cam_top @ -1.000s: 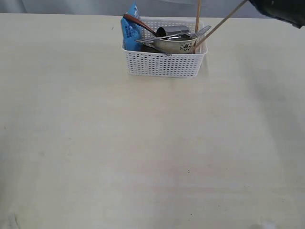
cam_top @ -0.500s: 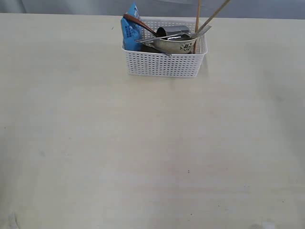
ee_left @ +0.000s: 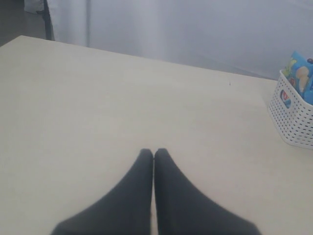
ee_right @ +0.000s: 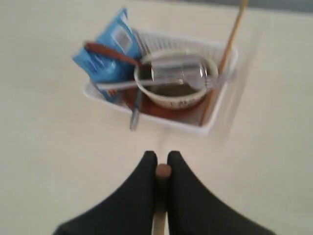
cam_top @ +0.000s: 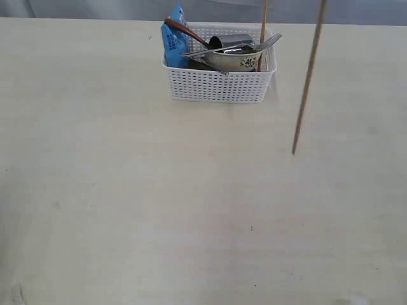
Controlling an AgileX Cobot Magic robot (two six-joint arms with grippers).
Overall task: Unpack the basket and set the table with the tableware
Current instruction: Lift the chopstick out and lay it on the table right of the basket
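The white basket [cam_top: 216, 82] stands at the far middle of the table [cam_top: 127, 190]. It holds a floral bowl [cam_top: 240, 61], steel mug [cam_top: 230, 43], fork [cam_top: 236, 48], red-brown spoon [cam_top: 184, 30] and one upright chopstick [cam_top: 262, 28]. A second chopstick [cam_top: 308, 82] hangs nearly vertical in the air to the basket's right, tip above the tabletop. My right gripper [ee_right: 162, 159] is shut on the end of that chopstick [ee_right: 163, 171], with the basket [ee_right: 215, 122], bowl [ee_right: 176, 100], knife [ee_right: 136, 115] and brown plate [ee_right: 146, 110] beyond it. My left gripper [ee_left: 154, 152] is shut, holds nothing and hovers over bare table.
A blue snack packet [cam_top: 174, 37] stands in the basket's left end, also seen as a blue packet [ee_left: 301, 78] over the basket corner [ee_left: 293, 120] in the left wrist view. Neither arm shows in the exterior view.
The held chopstick has come out of the basket, swinging from a lean to hang almost vertical to the basket's right. The right arm left the exterior view's top right corner.
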